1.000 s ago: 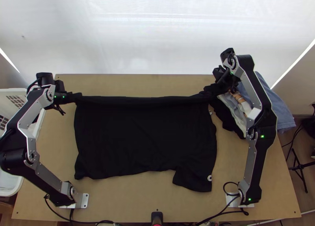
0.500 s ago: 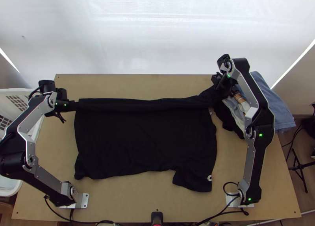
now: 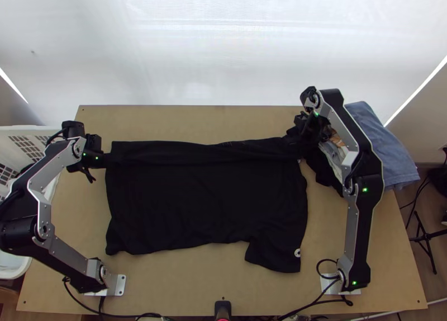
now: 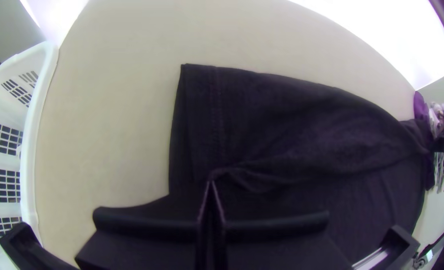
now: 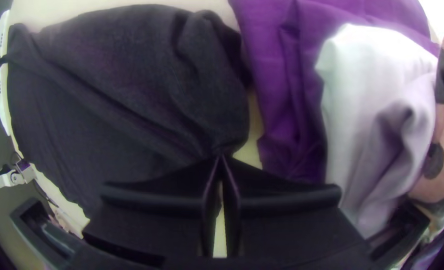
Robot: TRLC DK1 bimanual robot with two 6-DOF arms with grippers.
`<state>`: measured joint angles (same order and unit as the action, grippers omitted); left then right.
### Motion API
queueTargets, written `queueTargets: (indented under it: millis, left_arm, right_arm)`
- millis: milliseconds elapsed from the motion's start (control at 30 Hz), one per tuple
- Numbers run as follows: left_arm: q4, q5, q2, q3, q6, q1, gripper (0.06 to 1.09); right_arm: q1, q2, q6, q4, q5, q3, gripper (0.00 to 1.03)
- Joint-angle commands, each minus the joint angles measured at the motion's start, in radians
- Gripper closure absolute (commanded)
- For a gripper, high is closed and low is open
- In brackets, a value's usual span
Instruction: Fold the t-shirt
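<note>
The black t-shirt point(image 3: 207, 203) lies across the middle of the table, its far part folded over in a long band toward the near side. At that band's left end is my left gripper point(image 3: 107, 159); the left wrist view has this gripper point(image 4: 211, 185) shut on the shirt's folded edge. My right gripper point(image 3: 299, 142) stands at the band's right end, beside the clothes pile. In the right wrist view the gripper point(image 5: 221, 159) is shut on a gathered bit of the t-shirt point(image 5: 132, 95). A small white mark lies on the shirt's near right corner.
A pile of clothes with a blue cloth point(image 3: 380, 147) on it lies at the table's far right, close to the right arm. A white basket point(image 3: 50, 181) stands at the left edge. Bare tabletop point(image 3: 184, 282) runs along the near side.
Both grippers have moved toward the near side, the left also slightly right and the right slightly left. The held band of shirt has come along and lies wider over the rest.
</note>
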<state>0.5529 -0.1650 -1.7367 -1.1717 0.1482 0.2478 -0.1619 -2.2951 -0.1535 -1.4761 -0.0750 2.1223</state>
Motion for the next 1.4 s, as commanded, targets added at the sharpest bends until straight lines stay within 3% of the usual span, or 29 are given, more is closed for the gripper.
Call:
queueTargets:
  millis: [0,300,333,367,433,500,533,700,900,1067,1167,1233,1367]
  left_arm:
    - [0.007,-0.027,0.031,0.024,0.025,0.002,1.05]
    - [0.028,-0.102,0.075,0.024,0.042,0.025,1.05]
    - [0.028,-0.102,0.095,0.023,0.042,0.022,1.01]
    - [0.035,-0.103,0.12,0.023,0.04,0.015,0.88]
    - [0.042,-0.128,0.177,0.041,0.045,0.002,0.51]
    - [0.035,-0.234,0.218,0.061,0.036,0.008,0.13]
    - [0.01,-0.274,0.229,0.07,0.027,0.013,0.11]
    - [-0.028,-0.326,0.247,0.056,-0.053,0.01,0.11]
    - [0.36,-0.375,0.1,-0.123,-0.081,-0.053,0.11]
    - [0.515,-0.377,0.126,-0.123,-0.061,-0.128,0.11]
    - [0.496,-0.377,0.221,-0.068,-0.041,-0.191,0.11]
    - [0.45,-0.377,0.287,-0.025,-0.041,-0.226,0.11]
    - [0.406,-0.377,0.373,0.035,-0.067,-0.275,0.11]
  right_arm:
    - [-0.013,-0.035,0.008,0.005,0.029,-0.004,1.0]
    - [-0.018,-0.058,0.009,0.01,0.063,0.002,0.96]
    - [-0.019,-0.052,0.009,0.01,0.063,0.004,0.86]
    - [-0.021,-0.043,0.009,0.01,0.063,0.004,0.67]
    - [-0.027,-0.021,0.011,0.007,0.081,0.002,0.03]
    - [-0.037,0.017,0.011,-0.004,0.095,0.007,0.04]
    - [-0.045,0.046,0.011,-0.004,0.095,0.011,0.03]
    - [-0.084,0.212,0.026,-0.038,0.095,0.007,0.04]
    - [-0.125,0.416,0.034,-0.044,0.061,-0.012,0.04]
    - [-0.093,0.569,0.029,-0.012,0.052,-0.033,0.05]
    - [-0.068,0.688,0.025,0.092,0.053,-0.108,0.05]
    - [-0.06,0.777,-0.011,0.203,0.053,-0.199,0.05]
    - [-0.03,0.908,-0.086,0.283,0.057,-0.343,0.05]
